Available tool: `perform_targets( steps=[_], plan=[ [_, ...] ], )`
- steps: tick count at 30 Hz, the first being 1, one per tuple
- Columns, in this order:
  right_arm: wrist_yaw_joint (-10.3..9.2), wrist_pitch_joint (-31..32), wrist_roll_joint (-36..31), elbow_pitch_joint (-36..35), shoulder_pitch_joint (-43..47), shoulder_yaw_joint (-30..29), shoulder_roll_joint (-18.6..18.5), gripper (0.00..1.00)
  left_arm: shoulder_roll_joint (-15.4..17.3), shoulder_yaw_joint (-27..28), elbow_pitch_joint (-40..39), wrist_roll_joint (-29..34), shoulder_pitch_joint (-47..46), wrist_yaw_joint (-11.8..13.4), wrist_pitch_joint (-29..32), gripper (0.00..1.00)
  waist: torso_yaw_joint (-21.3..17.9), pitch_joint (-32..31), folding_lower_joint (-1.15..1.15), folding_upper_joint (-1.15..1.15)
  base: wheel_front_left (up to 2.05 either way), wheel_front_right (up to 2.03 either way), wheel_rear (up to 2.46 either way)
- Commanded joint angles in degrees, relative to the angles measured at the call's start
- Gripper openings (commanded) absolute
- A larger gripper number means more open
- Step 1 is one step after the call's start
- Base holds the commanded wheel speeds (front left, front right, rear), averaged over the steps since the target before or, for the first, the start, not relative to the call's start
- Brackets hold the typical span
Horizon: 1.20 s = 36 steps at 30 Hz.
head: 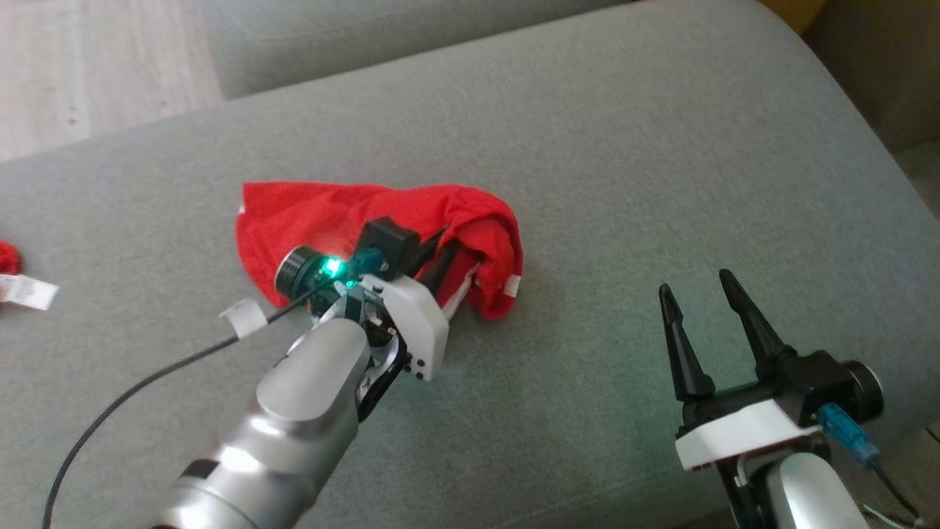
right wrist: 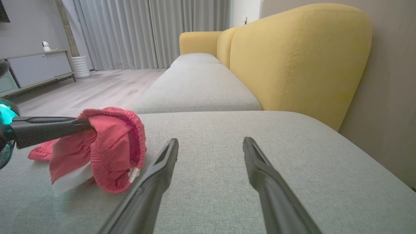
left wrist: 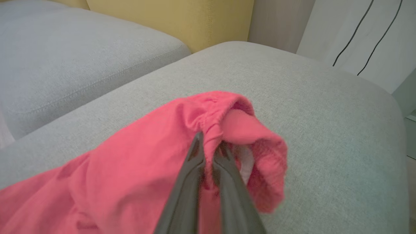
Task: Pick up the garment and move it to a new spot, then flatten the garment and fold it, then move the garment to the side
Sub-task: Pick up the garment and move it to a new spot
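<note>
Left pincer [left wrist: 210,143], clamped crumpled red garment [left wrist: 130,169]

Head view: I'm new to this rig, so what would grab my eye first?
The red garment lies bunched mid-cushion on the grey sofa, with the left gripper shut on its elastic hem. To its right, the right gripper hovers open over the cushion, and a yellow backrest stands behind.

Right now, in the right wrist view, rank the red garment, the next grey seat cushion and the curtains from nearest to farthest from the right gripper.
From the right gripper:
1. red garment, close by, to its left.
2. next grey seat cushion, straight ahead, farther back.
3. curtains, far across the room, upper left.
</note>
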Motion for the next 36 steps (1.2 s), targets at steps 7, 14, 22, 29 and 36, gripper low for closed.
perform_targets(
  steps=[7, 14, 22, 29, 36],
  plan=[
    [0.43, -1.6, 0.9, 0.6, -2.2, 0.7, -0.2, 1.0, -0.9, -0.5, 4.4, -0.6, -3.2, -0.2, -7.9, 1.0, 0.7, 0.4, 0.0, 0.0, 0.0, 0.0, 0.0],
    [0.43, -2.2, 0.9, 2.0, -1.2, -0.6, -0.2, 1.0, -1.2, -0.5, 4.7, -2.9, -3.3, 0.1, -13.0, 1.0, 5.5, -4.0, 0.0, 0.0, 0.0, 0.0, 0.0],
    [0.43, -2.5, 1.4, 2.4, 0.9, -2.6, -0.2, 1.0, -1.2, 1.9, 2.0, -6.0, 0.2, 2.8, -15.4, 1.0, 11.8, -8.1, 0.0, 0.0, 0.0, 0.0, 0.0],
    [0.43, -2.8, 2.2, 2.9, 3.3, -4.1, -0.2, 1.0, 2.0, 6.9, -5.8, -6.3, 9.4, 7.1, -15.9, 1.0, 16.7, -10.6, 0.0, 0.0, 0.0, 0.0, 0.0],
    [0.43, -3.2, 3.3, 3.2, 5.0, -4.3, -0.2, 1.0, 7.7, 12.3, -19.6, -3.6, 23.8, 11.9, -15.9, 1.0, 19.2, -11.6, 0.0, 0.0, 0.0, 0.0, 0.0]
  ],
)
